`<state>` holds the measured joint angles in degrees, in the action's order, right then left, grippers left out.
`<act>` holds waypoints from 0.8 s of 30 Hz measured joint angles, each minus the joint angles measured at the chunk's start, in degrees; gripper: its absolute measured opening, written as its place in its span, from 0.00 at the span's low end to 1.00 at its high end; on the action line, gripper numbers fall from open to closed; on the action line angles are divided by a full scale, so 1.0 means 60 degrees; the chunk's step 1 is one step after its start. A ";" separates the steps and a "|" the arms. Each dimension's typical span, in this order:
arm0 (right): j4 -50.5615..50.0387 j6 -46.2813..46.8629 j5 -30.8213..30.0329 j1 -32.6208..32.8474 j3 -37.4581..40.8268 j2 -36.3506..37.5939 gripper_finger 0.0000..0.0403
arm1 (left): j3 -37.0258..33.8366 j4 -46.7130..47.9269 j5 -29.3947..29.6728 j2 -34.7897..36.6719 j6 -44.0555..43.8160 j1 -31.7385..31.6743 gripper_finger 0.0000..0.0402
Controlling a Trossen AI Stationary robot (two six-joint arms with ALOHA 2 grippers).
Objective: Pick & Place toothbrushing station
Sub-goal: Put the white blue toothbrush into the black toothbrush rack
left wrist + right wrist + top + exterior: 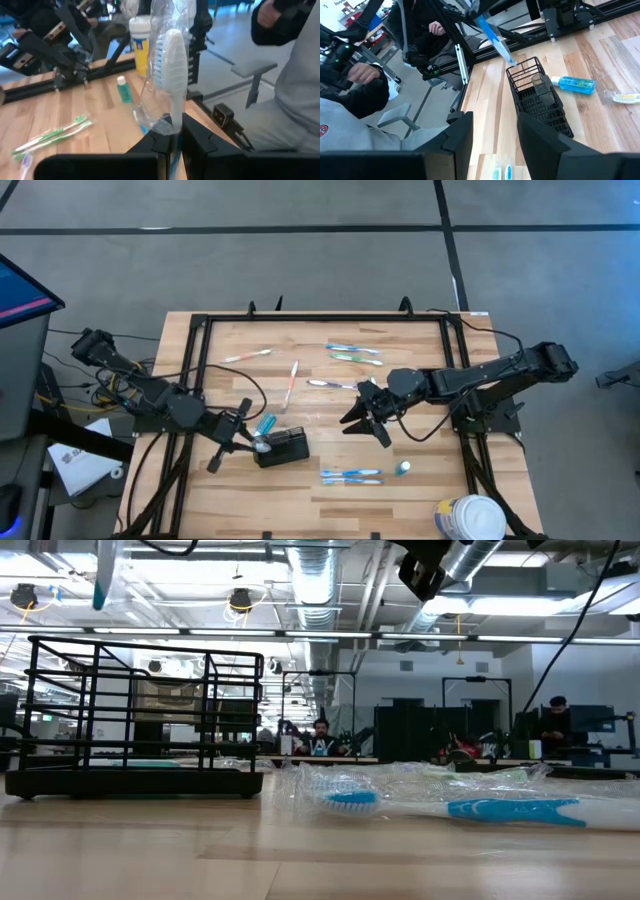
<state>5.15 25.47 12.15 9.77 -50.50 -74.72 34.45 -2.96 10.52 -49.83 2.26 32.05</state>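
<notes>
Holding a wrapped toothbrush (167, 75) in the left pincer (255, 442), clamped tight, over the black toothbrushing station (282, 448) at lower centre of the table (430, 422). I'd lower it vertically into a slot (wrapper may snag). Right pincer (366, 423) hangs apart, mid-frame.

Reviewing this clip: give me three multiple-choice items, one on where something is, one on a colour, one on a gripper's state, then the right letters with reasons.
1. Where is the black holder?
A. on the table near the left gripper
B. on the floor
C. on top of the white tub

2. What colour is the small bottle beside the holder?
A. red
B. blue
C. black

3. What is the left gripper doing?
A. standing open, holding nothing
B. shut on a wrapped toothbrush
C. shut on the white tub

Answers: 1 A, the high view shows the holder on the table at that gripper. 2 B, the right wrist view shows it blue. 3 B, the left wrist view shows the brush pinched upright between its fingers.
</notes>
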 joint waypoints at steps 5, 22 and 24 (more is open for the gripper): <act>0.0001 -0.0001 -0.0001 0.0003 0.0000 0.0000 0.34 | -0.1133 -0.1332 0.0002 0.0284 0.0000 0.0012 0.04; 0.0000 -0.0098 -0.0001 0.0003 0.0000 0.0000 0.33 | -0.2134 -0.1976 0.0011 0.0445 -0.0422 0.0012 0.04; 0.0002 -0.0098 -0.0001 0.0003 0.0000 0.0000 0.33 | -0.2217 -0.2000 0.0011 0.0423 -0.0502 0.0012 0.04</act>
<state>5.16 24.88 12.14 9.78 -50.50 -74.72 21.15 -14.96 10.59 -47.29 -0.75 32.12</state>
